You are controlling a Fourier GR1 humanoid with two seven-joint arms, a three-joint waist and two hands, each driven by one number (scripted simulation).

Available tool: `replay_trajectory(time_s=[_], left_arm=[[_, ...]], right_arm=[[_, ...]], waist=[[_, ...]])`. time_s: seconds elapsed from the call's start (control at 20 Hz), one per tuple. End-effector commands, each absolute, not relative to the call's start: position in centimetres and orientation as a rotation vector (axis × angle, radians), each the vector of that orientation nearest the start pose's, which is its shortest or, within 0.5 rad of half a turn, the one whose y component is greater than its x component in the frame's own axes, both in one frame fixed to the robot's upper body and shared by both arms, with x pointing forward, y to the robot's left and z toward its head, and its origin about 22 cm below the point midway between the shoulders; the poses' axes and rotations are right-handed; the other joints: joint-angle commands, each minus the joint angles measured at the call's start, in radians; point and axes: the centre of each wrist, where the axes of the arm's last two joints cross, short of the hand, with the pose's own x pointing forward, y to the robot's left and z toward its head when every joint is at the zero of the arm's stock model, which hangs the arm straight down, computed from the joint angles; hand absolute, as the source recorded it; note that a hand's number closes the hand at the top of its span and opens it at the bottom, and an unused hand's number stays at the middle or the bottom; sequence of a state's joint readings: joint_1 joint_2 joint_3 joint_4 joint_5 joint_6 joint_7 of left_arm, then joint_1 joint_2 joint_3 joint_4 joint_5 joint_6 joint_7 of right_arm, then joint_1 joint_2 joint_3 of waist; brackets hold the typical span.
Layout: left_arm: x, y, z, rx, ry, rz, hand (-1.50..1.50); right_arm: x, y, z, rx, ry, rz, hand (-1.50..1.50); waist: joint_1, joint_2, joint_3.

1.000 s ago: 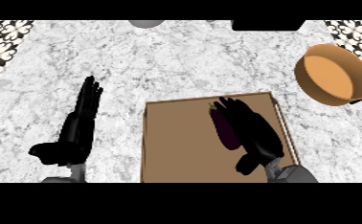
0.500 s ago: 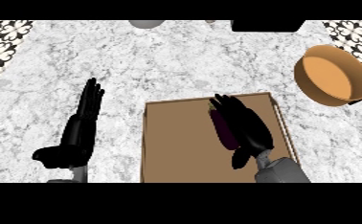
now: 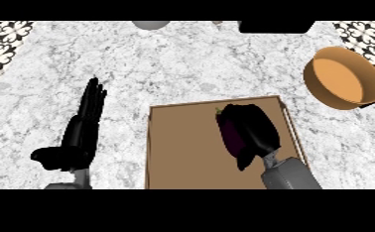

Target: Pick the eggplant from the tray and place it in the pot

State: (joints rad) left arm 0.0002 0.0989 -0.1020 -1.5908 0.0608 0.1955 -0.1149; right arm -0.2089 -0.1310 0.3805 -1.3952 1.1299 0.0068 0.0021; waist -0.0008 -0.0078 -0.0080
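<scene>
White-grey marble counter [image 3: 190,72], patterned tiles [image 3: 13,37] at corners

A brown tray [image 3: 183,151] lay on the marbled counter [image 3: 183,72] at the near side. Over its right part the right robot hand [image 3: 256,129] was curled round the dark purple eggplant [image 3: 228,134]. The orange pot [image 3: 338,77] stood far right, well apart from the tray. The left robot hand [image 3: 81,132] rested open at the left, fingers straight.
</scene>
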Motion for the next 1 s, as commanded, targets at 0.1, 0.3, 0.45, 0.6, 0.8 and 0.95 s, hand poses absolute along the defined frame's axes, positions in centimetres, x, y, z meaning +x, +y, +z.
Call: replay_trajectory(time_s=[0.1,0.3,0.45,0.6,0.8,0.95], left_arm=[[24.0,22.4,1.4,0.096,-1.689,0.04,0.0],[24.3,21.6,0.8,0.107,-1.69,0.027,0.0],[25.2,22.6,0.8,0.111,-1.706,0.037,0.0],[23.8,21.0,0.4,0.126,-1.712,0.014,0.0],[24.5,23.6,0.4,0.117,-1.694,0.057,0.0],[24.0,23.2,0.5,0.106,-1.708,0.032,0.0]], right_arm=[[26.6,-16.2,-1.1,-0.743,-1.571,1.369,1.5],[26.5,-15.9,1.5,-0.733,-1.562,1.434,1.5],[24.8,-17.4,2.8,-0.622,-1.462,1.557,1.5],[25.8,-19.0,4.7,-0.62,-1.479,1.557,1.5],[23.4,-17.8,9.7,-0.693,-1.667,1.403,1.5],[21.7,-19.4,11.8,-0.762,-1.808,1.316,1.5]], waist=[[0.002,0.007,0.008],[0.002,0.007,0.008],[-0.005,0.006,0.007],[0.001,0.007,0.008],[-0.005,0.005,0.007],[-0.01,0.004,0.008]])
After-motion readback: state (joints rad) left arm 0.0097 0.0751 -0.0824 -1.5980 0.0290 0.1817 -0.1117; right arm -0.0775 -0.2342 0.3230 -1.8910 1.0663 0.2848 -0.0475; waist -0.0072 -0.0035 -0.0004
